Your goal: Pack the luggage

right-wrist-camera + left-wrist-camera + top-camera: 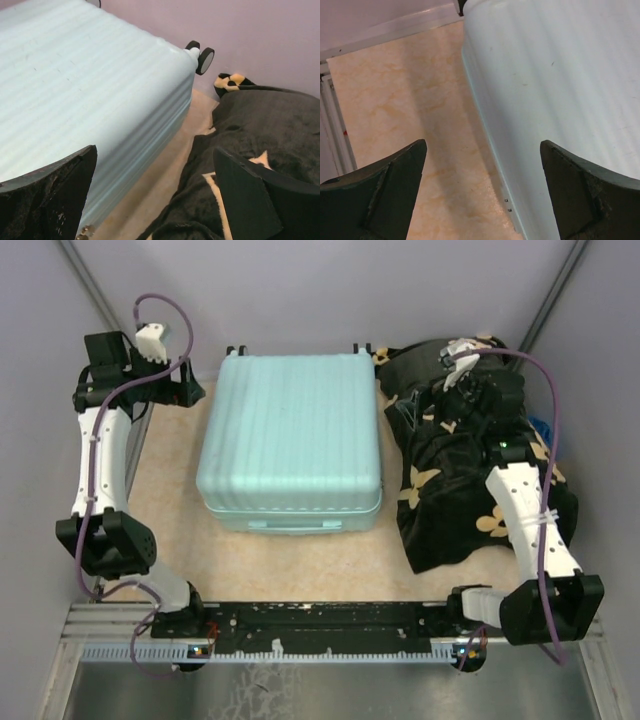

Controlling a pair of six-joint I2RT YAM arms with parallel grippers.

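- The left arm (pixel 100 455) had a long white shell between chunky black joint blocks.
- The right arm (pixel 528 508) was built the same, with a small green light (pixel 503 447) glowing on its black upper part.
- A thin purple cable (pixel 150 302) ran along each arm.
- The left gripper (pixel 482 145) had dark, matte, wedge-shaped fingers (pixel 385 195).
- The right gripper (pixel 154 149) had black fingers (pixel 50 200) scuffed with pale specks.

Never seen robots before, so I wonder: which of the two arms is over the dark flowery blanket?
The right arm: its open jaws hang above the black blanket, right of the closed suitcase. The left arm is at the suitcase's opposite side.
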